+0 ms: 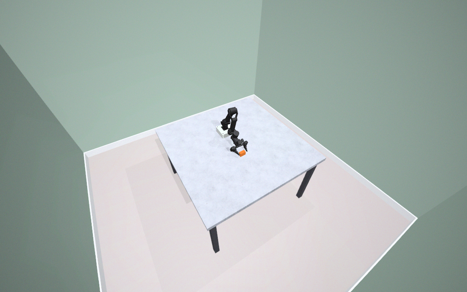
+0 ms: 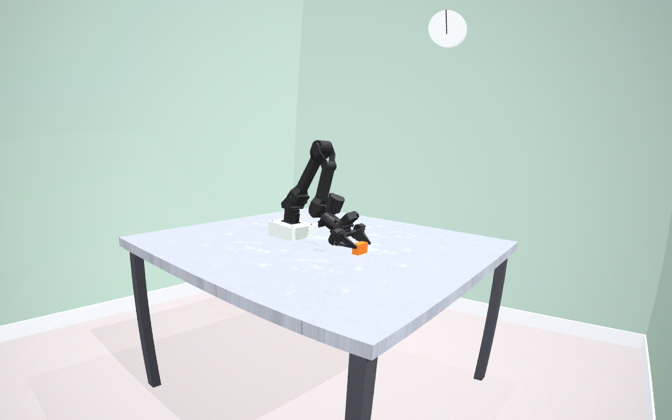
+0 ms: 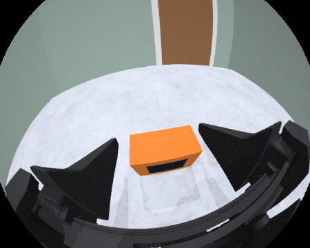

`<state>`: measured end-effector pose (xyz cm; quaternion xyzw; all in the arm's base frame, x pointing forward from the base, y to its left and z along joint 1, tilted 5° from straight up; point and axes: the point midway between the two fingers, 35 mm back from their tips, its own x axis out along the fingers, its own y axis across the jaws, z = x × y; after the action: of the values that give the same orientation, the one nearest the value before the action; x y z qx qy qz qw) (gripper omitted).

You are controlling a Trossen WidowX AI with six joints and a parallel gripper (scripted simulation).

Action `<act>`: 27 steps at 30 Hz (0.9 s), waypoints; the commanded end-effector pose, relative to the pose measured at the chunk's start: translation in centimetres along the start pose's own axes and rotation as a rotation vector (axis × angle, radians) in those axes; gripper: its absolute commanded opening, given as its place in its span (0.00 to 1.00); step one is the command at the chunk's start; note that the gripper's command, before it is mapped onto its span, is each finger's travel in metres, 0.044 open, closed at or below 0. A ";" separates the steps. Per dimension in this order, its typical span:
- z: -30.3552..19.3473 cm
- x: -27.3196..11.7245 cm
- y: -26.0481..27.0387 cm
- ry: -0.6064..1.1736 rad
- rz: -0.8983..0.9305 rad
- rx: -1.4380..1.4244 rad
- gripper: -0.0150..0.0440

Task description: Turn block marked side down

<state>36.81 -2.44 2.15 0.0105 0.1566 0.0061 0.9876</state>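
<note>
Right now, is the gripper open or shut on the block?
Open. In the wrist view the gripper has both fingers spread clear of the orange block, which rests on the table.

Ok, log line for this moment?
gripper: open, holding nothing | block: on table, between fingers | dark mark: faces wrist camera, not down

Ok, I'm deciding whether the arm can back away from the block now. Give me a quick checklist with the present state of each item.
1. Gripper open, holding nothing: ok.
2. Both fingers apart from the block: ok, gaps show on each side.
3. Block resting on the table: ok.
4. Marked side facing down: not ok, the dark mark shows on the side facing the wrist camera.
5. Block far from the table edge: ok.
</note>
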 end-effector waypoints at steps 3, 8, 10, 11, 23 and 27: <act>0.0 0.0 0.0 0.000 0.003 0.004 1.00; 0.0 0.3 0.0 0.023 0.002 0.004 1.00; 0.3 0.9 -0.2 0.087 0.000 0.004 1.00; 0.5 1.1 -0.2 0.122 -0.001 0.004 1.00; 5.9 -2.9 -0.2 0.480 0.000 -0.003 1.00; 5.7 -4.6 0.0 0.561 0.004 0.002 1.00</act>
<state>37.85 -2.69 4.40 0.0166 0.3261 0.0092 0.9452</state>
